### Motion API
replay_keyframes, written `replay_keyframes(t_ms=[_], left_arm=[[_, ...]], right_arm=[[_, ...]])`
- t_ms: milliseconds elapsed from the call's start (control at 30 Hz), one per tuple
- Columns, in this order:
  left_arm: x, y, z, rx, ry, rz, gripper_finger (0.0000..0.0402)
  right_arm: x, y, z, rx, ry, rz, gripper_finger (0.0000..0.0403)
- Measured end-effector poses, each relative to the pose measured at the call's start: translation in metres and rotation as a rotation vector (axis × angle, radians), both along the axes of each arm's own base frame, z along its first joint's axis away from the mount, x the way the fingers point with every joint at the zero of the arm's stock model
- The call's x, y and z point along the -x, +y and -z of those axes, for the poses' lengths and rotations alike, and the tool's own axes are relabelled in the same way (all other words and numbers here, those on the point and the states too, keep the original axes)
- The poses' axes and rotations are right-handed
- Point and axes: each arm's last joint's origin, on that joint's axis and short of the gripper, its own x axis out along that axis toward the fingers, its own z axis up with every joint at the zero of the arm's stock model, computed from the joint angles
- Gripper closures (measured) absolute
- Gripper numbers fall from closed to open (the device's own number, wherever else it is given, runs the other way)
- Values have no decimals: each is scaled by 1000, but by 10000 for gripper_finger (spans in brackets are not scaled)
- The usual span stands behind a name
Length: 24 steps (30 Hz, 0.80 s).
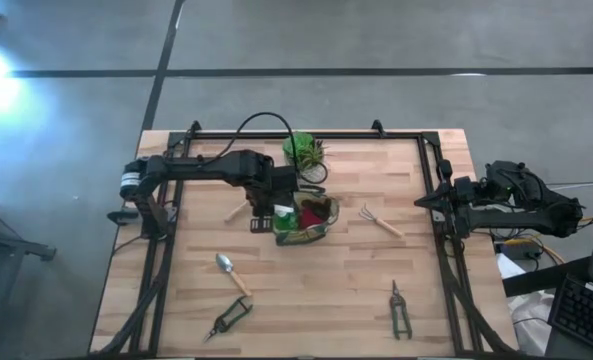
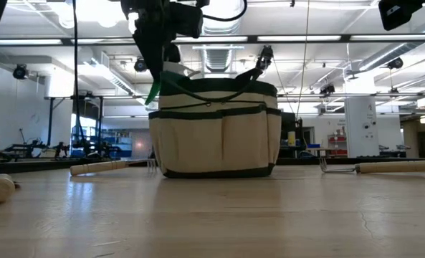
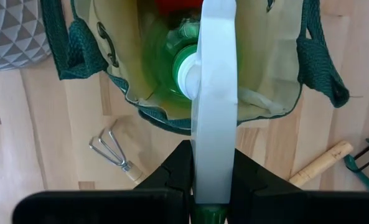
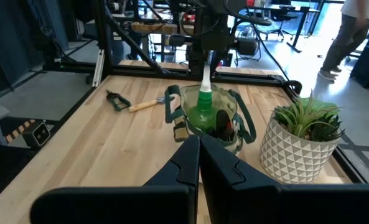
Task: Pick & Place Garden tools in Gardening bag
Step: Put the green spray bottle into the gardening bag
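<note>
Jaws of left gripper (image 3: 214, 186) clamp green-and-white plastic tool (image 3: 214, 93) in tan fabric gardening bag (image 1: 311, 232); we judge next: lower, release. Right gripper (image 4: 198, 163) parked aside, jaws closed.

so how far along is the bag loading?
Done: a red-and-black item already sits in the gardening bag. In hand: the left gripper holds the green-and-white tool upright with its green body inside the bag, not yet released. Left on the table: rake fork, trowel, two pruners, and another wooden-handled tool beside the bag. Right gripper waits shut at the table's right edge.
</note>
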Motion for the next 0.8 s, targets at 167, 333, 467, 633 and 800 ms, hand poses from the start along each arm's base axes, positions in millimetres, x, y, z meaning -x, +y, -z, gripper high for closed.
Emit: replay_keyframes(t_ms=[167, 333, 467, 633, 800], left_arm=[[-3, -1, -1, 24, -38, 13, 347], [-4, -1, -1, 25, -40, 20, 347], [-4, -1, -1, 25, -40, 20, 347], [-4, -1, -1, 25, -39, 21, 321], [-4, -1, -1, 26, -40, 20, 281]], right_arm=[[0, 0, 0, 0, 0, 0, 394], [0, 0, 0, 0, 0, 0, 394], [0, 0, 0, 0, 0, 0, 394], [0, 0, 0, 0, 0, 0, 394], [0, 0, 0, 0, 0, 0, 394]])
